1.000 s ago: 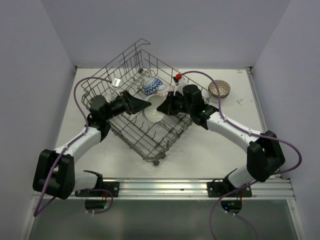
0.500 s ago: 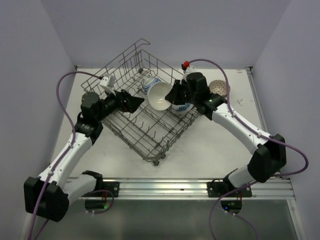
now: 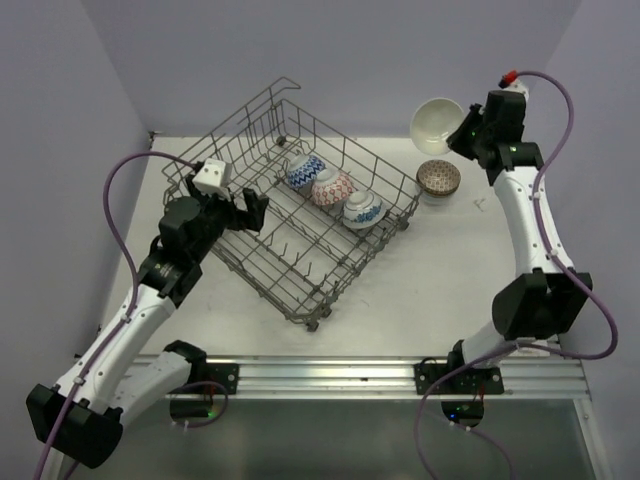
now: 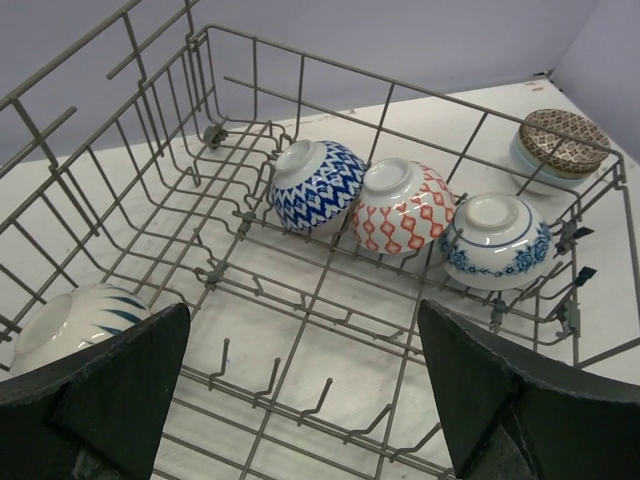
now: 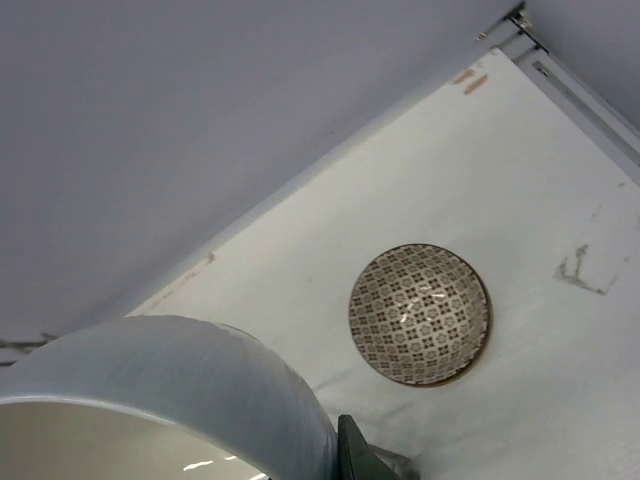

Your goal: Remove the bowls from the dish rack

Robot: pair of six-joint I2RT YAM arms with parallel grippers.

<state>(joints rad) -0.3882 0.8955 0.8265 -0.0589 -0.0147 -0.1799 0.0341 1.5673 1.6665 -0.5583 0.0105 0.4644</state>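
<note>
White bowl (image 3: 437, 122) now past rack (image 3: 360, 146) rim

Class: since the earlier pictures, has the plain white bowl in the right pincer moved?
Yes. The white bowl has travelled right and away from the dish rack, and is now above the brown patterned bowl outside it.

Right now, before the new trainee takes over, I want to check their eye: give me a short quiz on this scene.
1. True or false: the left tool is open, holding nothing.
2. The right tool holds: A a plain pale bowl; B a cup; C nothing.
3. In the top view, how many bowls show inside the dish rack?
Key: 1 true; 2 A; 3 three: blue-zigzag bowl, red-patterned bowl, blue-floral bowl.
</note>
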